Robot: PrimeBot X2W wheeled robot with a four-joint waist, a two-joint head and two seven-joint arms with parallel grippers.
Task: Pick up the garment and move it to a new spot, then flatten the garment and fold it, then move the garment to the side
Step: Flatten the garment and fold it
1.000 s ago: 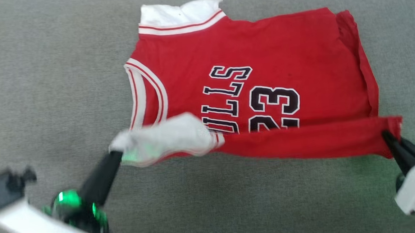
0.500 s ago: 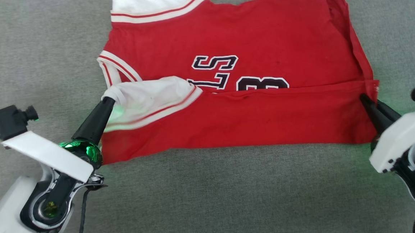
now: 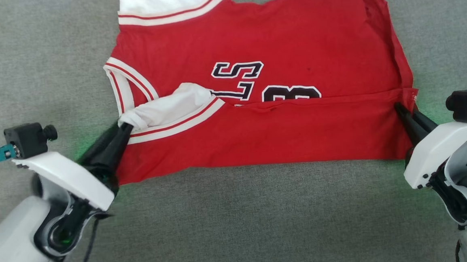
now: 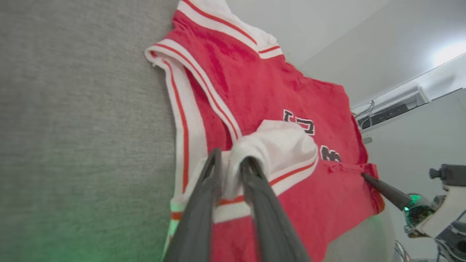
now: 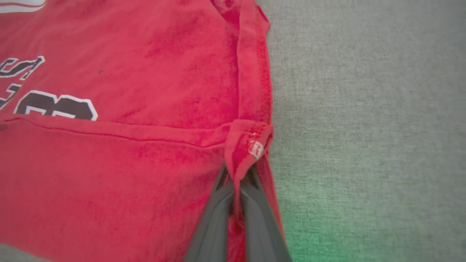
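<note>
Head view shows soft red garment (image 3: 292,34) folded on grey woven surface (image 3: 239,228).

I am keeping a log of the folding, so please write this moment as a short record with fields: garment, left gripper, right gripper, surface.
garment: red jersey lying on the surface, near part folded over the front, covering part of the lettering and number
left gripper: opening at the white sleeve, at the left end of the fold
right gripper: shut on the red hem corner, at the right end of the fold
surface: gray fabric under the garment
fold: laid over, not yet released
</note>
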